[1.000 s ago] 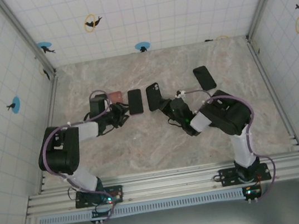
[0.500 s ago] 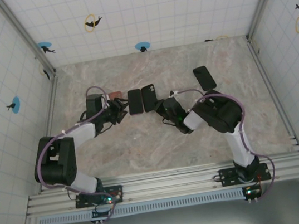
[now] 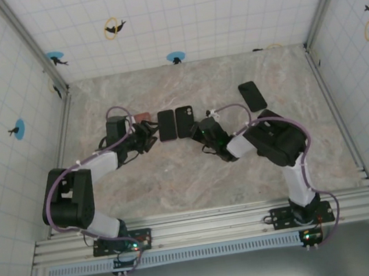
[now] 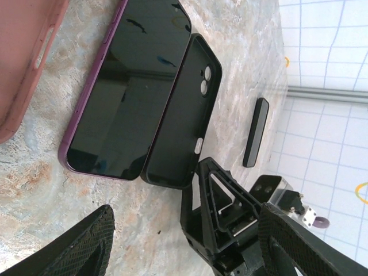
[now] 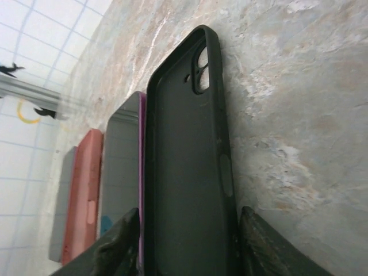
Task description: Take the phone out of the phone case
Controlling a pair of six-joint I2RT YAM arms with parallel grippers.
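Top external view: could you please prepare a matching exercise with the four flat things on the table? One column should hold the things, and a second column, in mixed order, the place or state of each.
Things:
1. pink case
2. purple-edged phone
3. black case
4. black phone

Places or states:
A. lies alone, nearest the right wall
B. screen up, between the two cases
C. just left of the purple-edged phone
D. empty, inside facing up

Pairs: 1-C, 2-B, 3-D, 4-A.
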